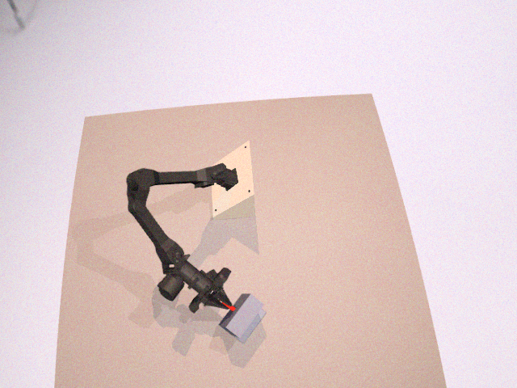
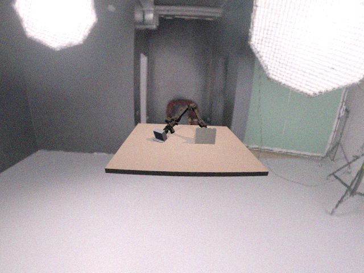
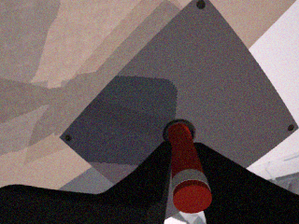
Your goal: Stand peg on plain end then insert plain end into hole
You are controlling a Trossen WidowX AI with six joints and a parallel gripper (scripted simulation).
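Note:
The red peg (image 1: 228, 305) (image 3: 186, 151) points at the sloped grey panel (image 1: 247, 318) (image 2: 160, 134) (image 3: 234, 89). Its pale band (image 3: 191, 176) is near the end closest to the wrist camera. Its plain end is at the dark-rimmed hole (image 3: 165, 133) and appears to be within the mouth; how deep it reaches cannot be told. My gripper (image 1: 232, 308) (image 3: 181, 149) is shut on the peg, with the fingertips close in front of the panel face. The banded end sticks back between the fingers. In the exterior view the peg is not visible.
A cream sloped board (image 1: 233, 200) with small dark dots stands under the arm's base end; its grey back (image 2: 205, 136) shows in the exterior view. The grey panel has dark corner screws (image 3: 201, 4). Both stand on the tan table (image 1: 325, 250) (image 2: 182, 158).

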